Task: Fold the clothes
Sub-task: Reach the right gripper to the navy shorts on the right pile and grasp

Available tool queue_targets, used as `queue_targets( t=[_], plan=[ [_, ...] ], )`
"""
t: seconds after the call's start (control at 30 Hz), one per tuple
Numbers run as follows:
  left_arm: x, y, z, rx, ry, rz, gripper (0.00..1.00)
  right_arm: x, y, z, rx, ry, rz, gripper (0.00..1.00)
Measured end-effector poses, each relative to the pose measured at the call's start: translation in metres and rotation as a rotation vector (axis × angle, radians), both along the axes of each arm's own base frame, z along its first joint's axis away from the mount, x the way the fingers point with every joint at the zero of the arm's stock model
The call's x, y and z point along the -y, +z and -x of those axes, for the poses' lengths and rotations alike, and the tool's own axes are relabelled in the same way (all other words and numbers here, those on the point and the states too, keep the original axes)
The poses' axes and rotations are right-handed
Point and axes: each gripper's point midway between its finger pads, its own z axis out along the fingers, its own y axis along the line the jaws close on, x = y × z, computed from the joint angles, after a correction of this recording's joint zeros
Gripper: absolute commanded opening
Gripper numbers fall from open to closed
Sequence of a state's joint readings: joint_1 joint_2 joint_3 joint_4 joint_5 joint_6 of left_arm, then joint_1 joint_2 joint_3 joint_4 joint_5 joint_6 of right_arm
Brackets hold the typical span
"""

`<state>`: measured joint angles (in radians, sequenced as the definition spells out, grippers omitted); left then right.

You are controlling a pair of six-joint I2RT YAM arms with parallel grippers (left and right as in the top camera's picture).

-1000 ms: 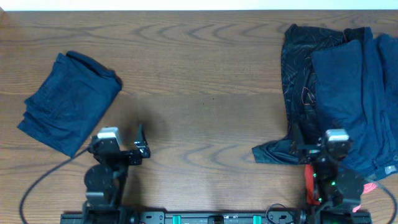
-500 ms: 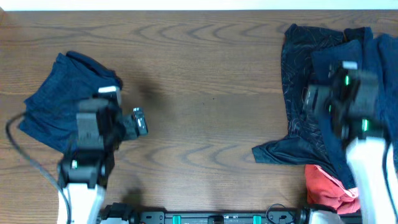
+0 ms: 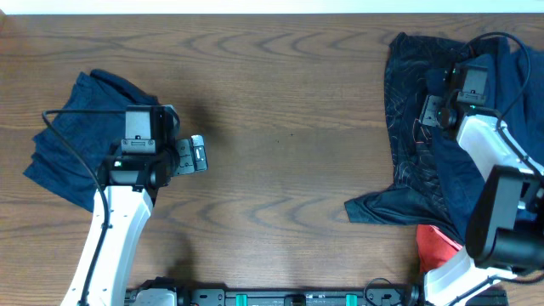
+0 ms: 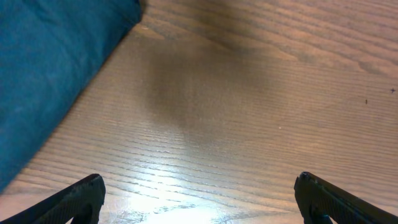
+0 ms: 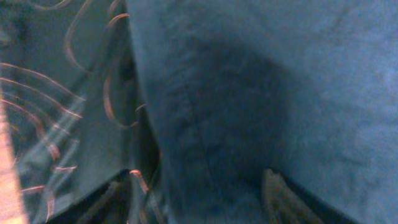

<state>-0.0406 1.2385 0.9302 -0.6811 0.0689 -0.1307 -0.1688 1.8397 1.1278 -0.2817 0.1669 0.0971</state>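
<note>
A folded dark blue garment [image 3: 81, 153] lies at the table's left; its edge shows top left in the left wrist view [image 4: 50, 62]. My left gripper [image 3: 195, 157] is open and empty just right of it, over bare wood [image 4: 199, 205]. At the right lies a heap: a dark patterned garment [image 3: 406, 127] and a plain blue garment [image 3: 510, 102] on top. My right gripper [image 3: 435, 109] is open over the seam between them. In the right wrist view its fingers [image 5: 196, 199] straddle the blue cloth [image 5: 261, 87], with the patterned cloth [image 5: 56, 93] at the left.
A red garment [image 3: 438, 248] pokes out under the heap at the front right. The wooden table [image 3: 280, 170] runs between the two garments. Cables trail from both arms.
Both arms have reached forward from the front edge and come down. The left gripper now sits beside the folded garment; the right gripper has moved onto the heap.
</note>
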Motion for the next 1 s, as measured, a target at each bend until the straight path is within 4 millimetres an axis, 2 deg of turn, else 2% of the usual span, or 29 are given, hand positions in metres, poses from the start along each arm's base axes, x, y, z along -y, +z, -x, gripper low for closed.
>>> queue_targets(
  t=[0.13, 0.3, 0.4, 0.43, 0.53, 0.57, 0.6, 0.63, 0.7, 0.77, 0.87, 0.9, 1.0],
  plan=[
    [0.0, -0.001, 0.0, -0.003, 0.0, 0.0, 0.98, 0.003, -0.007, 0.0, -0.005, -0.035, -0.003, 0.02],
    [0.0, -0.001, 0.0, -0.003, -0.001, 0.002, 0.98, 0.005, -0.006, -0.001, 0.003, -0.054, -0.004, 0.01],
    [0.001, 0.0, -0.002, 0.006, -0.001, 0.003, 0.98, 0.003, 0.007, -0.002, 0.022, -0.048, -0.011, 0.01],
    [0.001, 0.0, -0.003, 0.008, -0.001, 0.003, 0.98, 0.001, 0.016, -0.005, 0.043, -0.038, -0.02, 0.01],
    [0.001, 0.001, -0.003, 0.009, -0.001, 0.003, 0.98, -0.017, 0.07, -0.022, 0.163, 0.058, -0.082, 0.01],
    [0.001, 0.001, -0.003, 0.01, -0.001, 0.003, 0.98, -0.032, 0.102, -0.029, 0.234, 0.125, -0.121, 0.01],
    [0.001, 0.001, -0.003, 0.01, -0.001, 0.003, 0.98, -0.041, 0.122, -0.033, 0.278, 0.166, -0.142, 0.01],
    [0.001, 0.001, -0.003, 0.01, -0.001, 0.003, 0.98, -0.057, 0.151, -0.037, 0.341, 0.23, -0.171, 0.01],
    [0.001, 0.001, -0.003, 0.01, -0.001, 0.003, 0.98, -0.104, 0.206, -0.037, 0.463, 0.389, -0.226, 0.01],
    [0.001, 0.001, -0.003, 0.011, -0.001, 0.003, 0.98, -0.159, 0.243, -0.028, 0.541, 0.549, -0.272, 0.01],
    [0.001, 0.001, -0.003, 0.012, -0.001, 0.003, 0.98, -0.235, 0.258, -0.01, 0.562, 0.739, -0.333, 0.01],
    [0.001, 0.001, -0.003, 0.012, -0.001, 0.003, 0.98, -0.265, 0.254, -0.003, 0.547, 0.802, -0.353, 0.02],
    [0.001, 0.001, -0.003, 0.012, -0.001, 0.003, 0.98, -0.323, 0.236, 0.006, 0.511, 0.902, -0.369, 0.02]
  ],
)
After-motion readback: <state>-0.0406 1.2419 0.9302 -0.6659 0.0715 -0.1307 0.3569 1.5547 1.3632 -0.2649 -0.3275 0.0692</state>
